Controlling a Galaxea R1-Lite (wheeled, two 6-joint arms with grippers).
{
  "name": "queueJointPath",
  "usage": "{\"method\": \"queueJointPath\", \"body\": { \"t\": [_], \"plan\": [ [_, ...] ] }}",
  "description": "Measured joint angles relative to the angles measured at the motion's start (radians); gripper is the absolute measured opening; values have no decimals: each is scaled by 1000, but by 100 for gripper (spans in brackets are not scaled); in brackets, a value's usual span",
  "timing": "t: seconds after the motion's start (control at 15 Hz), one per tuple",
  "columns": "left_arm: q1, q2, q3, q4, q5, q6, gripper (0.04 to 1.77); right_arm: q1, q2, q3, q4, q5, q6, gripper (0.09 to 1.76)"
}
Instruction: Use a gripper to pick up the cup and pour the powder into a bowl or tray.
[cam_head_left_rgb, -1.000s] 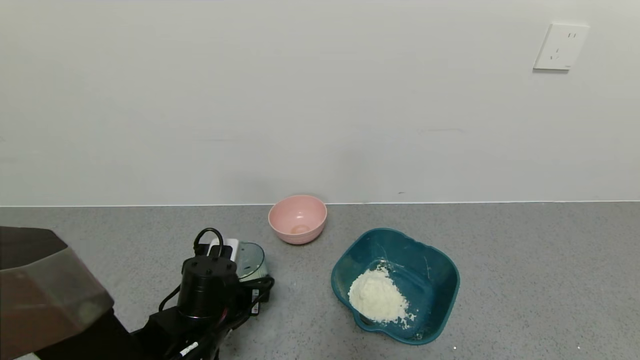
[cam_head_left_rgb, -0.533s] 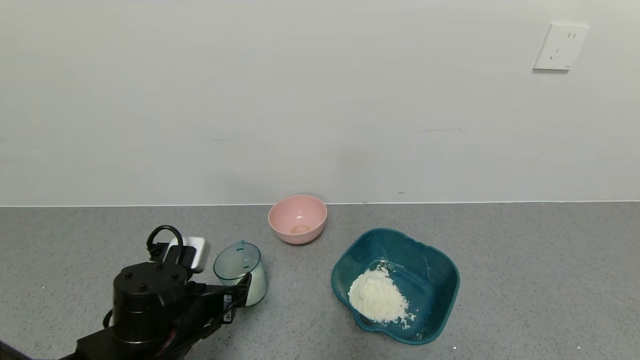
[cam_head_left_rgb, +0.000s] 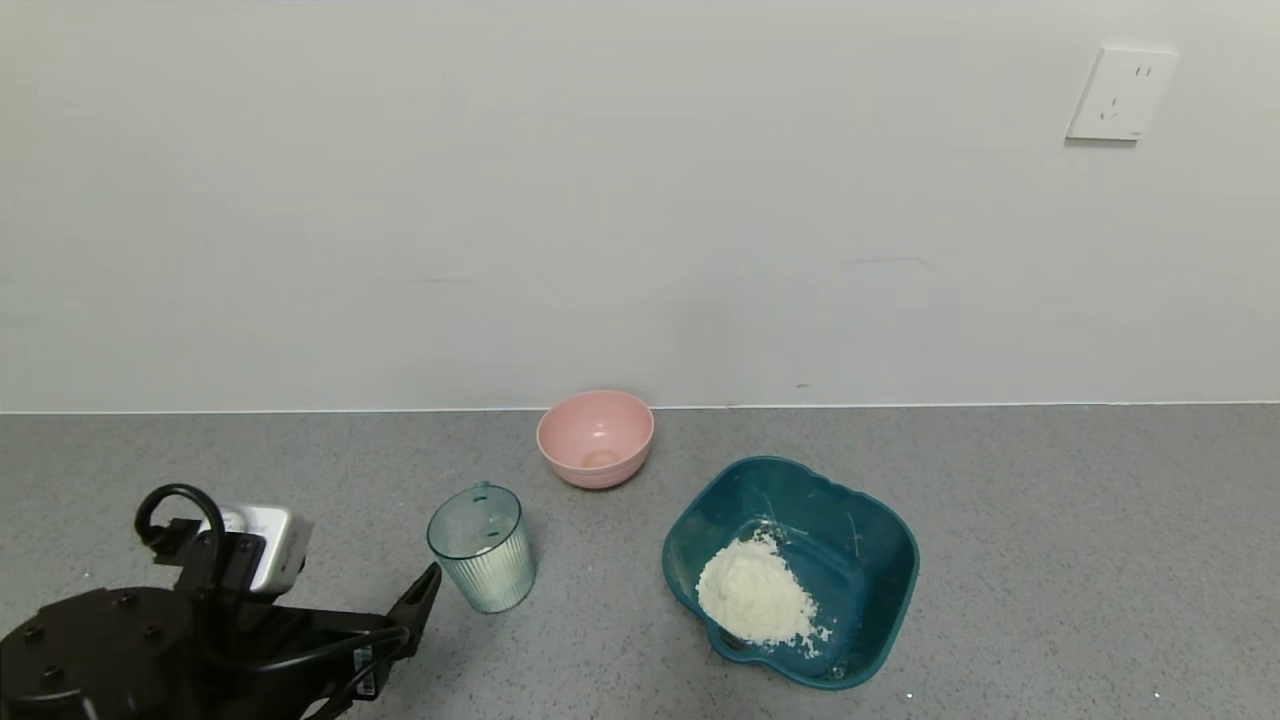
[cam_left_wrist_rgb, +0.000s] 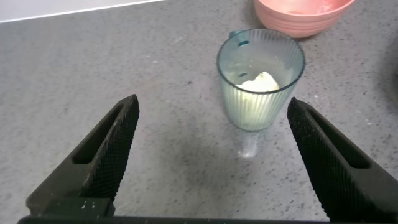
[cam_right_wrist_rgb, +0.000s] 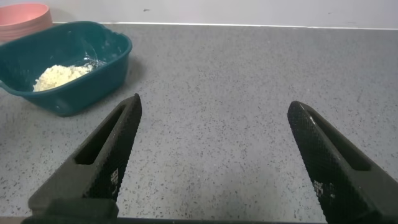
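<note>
Item: task stage. You are at the tail end, by the look of it: the bulk of the powder (cam_head_left_rgb: 755, 595) already lies heaped in the teal basin (cam_head_left_rgb: 880, 530), and the cup (cam_head_left_rgb: 483, 548) stands upright on the tabletop (cam_head_left_rgb: 1050, 560), free of any grip. The left wrist view shows a good heap of powder still in the cup.

Item: next move. If you judge the pour complete, you need only clear the left arm away. If you want the rest out, you must bring the claw back round the ribbed wall, close on it squarely, lift, carry it over the basin and tip well past level; clumped powder may cling.

Item: left claw (cam_left_wrist_rgb: 211, 149). Spread wide, wider than the cup, holding nothing and touching nothing. The cup sits ahead of the fingertips, right of the gap's centre, not between them. In the head view one fingertip (cam_head_left_rgb: 428, 585) lies just beside the cup's base, apart from it.

Item: right claw (cam_right_wrist_rgb: 214, 155). Spread wide, empty, parked over bare tabletop to the right of the basin.

Item: pink bowl (cam_head_left_rgb: 596, 437). Behind the cup, near the wall, apart from everything.
</note>
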Motion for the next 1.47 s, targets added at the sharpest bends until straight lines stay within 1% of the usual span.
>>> {"method": "queueJointPath", "body": {
  "t": [0.07,0.2,0.33,0.53,0.8,0.87,1.07,1.13,1.2,1.27,1.33,1.4,1.47],
  "plan": [
    [0,-28,14,16,17,7,171,0,0,0,0,0,0,171],
    [0,-90,29,78,31,9,171,0,0,0,0,0,0,171],
    [0,-172,29,185,34,9,171,0,0,0,0,0,0,171],
    [0,-341,-7,441,34,9,171,0,0,0,0,0,0,171],
    [2,-593,-100,818,29,0,172,0,0,0,0,0,0,171],
    [2,-636,-119,857,27,-4,172,0,0,0,0,0,0,171],
    [11,-714,-140,875,23,-13,172,0,0,0,0,0,0,171],
    [37,-733,-140,876,12,-10,172,0,0,0,0,0,0,171],
    [82,-745,-137,874,-19,-7,172,0,0,0,0,0,0,171],
    [139,-755,-130,873,-76,-4,172,0,0,0,0,0,0,171],
    [202,-767,-122,873,-156,-1,172,0,0,0,0,0,0,171],
    [274,-789,-113,877,-248,4,172,0,0,0,0,0,0,171],
    [336,-819,-102,886,-325,13,172,0,0,0,0,0,0,171]
  ]
}}
